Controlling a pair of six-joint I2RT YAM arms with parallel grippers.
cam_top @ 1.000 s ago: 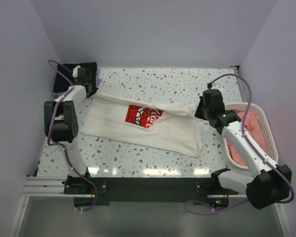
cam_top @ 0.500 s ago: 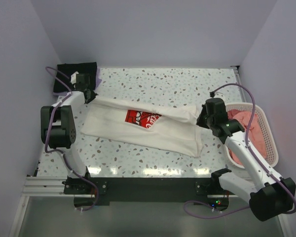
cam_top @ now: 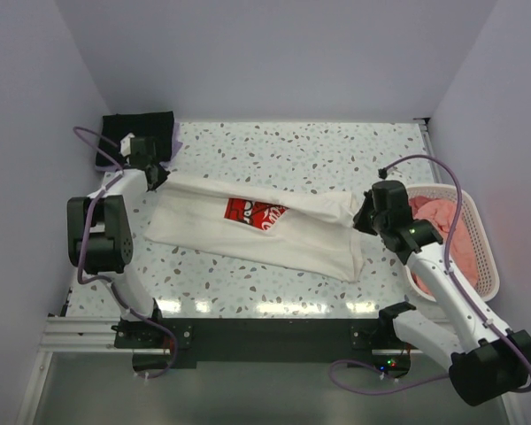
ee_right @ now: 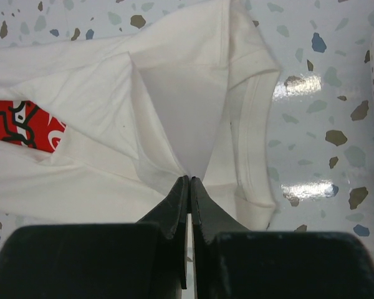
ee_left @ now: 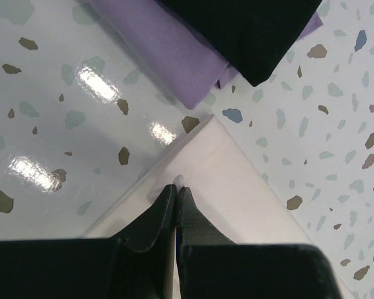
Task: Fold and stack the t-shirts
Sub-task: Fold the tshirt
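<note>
I have the cream-white cotton t-shirt with the red square chest print [cam_top: 274,237] strung between my two arms. That span is what the next move turns on. Its long axis runs from the left jaws to the right jaws, slanting across the speckled table [cam_top: 319,155], and the body of the cloth spreads out on the side nearer the arm bases.

The left jaws are closed tight, no gap between the tips, pinching one corner of the shirt. That corner pokes out just ahead of the tips. Farther ahead lies the folded pale lavender t-shirt [ee_left: 168,62] with the folded black t-shirt [ee_left: 249,31] on top of it, both apart from the corner.

The right jaws are likewise closed to a sliver, nipping a raised tent of cream cloth. The red print [ee_right: 19,128] lies off to their left, and a hemmed opening, a sleeve I think, is ahead and to their right.

The salmon-pink t-shirt [cam_top: 467,252] sits in the white slatted plastic basket [cam_top: 438,189] beyond the right jaws, away from the cream shirt.

Each arm is at its own end, so neither is nearer. I judge both must travel together to carry the held edge over.
</note>
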